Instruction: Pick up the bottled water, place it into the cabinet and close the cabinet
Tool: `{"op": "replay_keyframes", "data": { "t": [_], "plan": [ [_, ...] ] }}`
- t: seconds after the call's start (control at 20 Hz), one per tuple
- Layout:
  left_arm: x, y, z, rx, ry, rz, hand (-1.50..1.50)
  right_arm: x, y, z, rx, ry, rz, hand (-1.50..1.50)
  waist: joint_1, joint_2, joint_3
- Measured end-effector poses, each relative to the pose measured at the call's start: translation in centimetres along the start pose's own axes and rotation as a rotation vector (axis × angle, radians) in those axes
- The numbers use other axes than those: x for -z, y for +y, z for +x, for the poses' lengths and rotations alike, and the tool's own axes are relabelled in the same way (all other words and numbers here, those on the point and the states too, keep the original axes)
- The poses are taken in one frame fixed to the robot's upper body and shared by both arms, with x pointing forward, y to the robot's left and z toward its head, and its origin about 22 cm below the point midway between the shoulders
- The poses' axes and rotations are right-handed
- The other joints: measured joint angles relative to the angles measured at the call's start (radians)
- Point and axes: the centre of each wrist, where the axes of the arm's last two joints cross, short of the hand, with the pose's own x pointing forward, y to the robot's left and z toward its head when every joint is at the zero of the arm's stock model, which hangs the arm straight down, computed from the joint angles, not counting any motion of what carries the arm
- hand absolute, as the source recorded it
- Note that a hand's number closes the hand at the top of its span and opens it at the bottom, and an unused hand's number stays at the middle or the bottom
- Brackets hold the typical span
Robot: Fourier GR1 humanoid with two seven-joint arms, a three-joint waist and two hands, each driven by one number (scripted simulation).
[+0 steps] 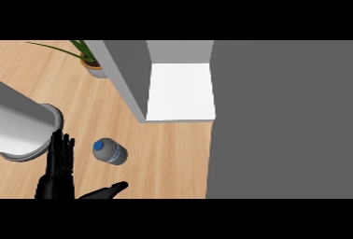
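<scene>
The bottled water (109, 151), clear with a blue cap, lies tilted on the wooden counter (172, 158), cap toward the upper left. My left hand (59, 164) rises from the lower edge just left of the bottle. It is open with fingers straight up and does not touch the bottle. Its thumb (109, 190) spreads to the right, below the bottle. The cabinet (180, 91) stands open beyond the bottle, its white shelf floor bare, with a grey panel (127, 79) along its left side. My right hand does not show.
A large grey cylinder (21, 126) lies at the left edge, right beside my left hand's fingertips. A potted plant (88, 59) stands at the back, left of the cabinet. A broad dark grey face (283, 121) fills the right side.
</scene>
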Motion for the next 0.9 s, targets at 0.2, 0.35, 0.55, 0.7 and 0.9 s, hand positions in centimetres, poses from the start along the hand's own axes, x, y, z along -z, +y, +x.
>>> {"op": "replay_keyframes", "data": {
  "t": [0.2, 0.35, 0.55, 0.7, 0.9],
  "plan": [
    [0.8, 0.6, -3.3, -0.007, 0.018, 0.016, -1.50, -0.6, 0.4, -0.1, 0.021, 0.000, 0.001, -1.50, -0.001, 0.001, 0.000],
    [1.9, 1.2, -5.3, -0.017, 0.021, 0.035, -1.50, -0.9, 0.4, -0.1, 0.013, -0.001, -0.001, -1.50, -0.001, 0.002, -0.001],
    [1.8, 1.0, -8.3, -0.018, 0.019, 0.070, -1.50, -1.7, 0.2, -0.1, 0.004, 0.005, 0.006, -1.50, -0.003, 0.001, 0.000],
    [1.7, 1.3, -10.5, -0.016, 0.031, 0.078, -1.50, -1.9, 0.1, -0.1, -0.002, 0.005, 0.011, -1.50, -0.003, 0.002, 0.000],
    [1.7, 1.4, -13.3, -0.070, 0.051, 0.035, -1.50, -2.0, 0.0, -0.2, -0.002, 0.001, 0.021, -1.50, -0.003, 0.003, -0.001]
  ]
}}
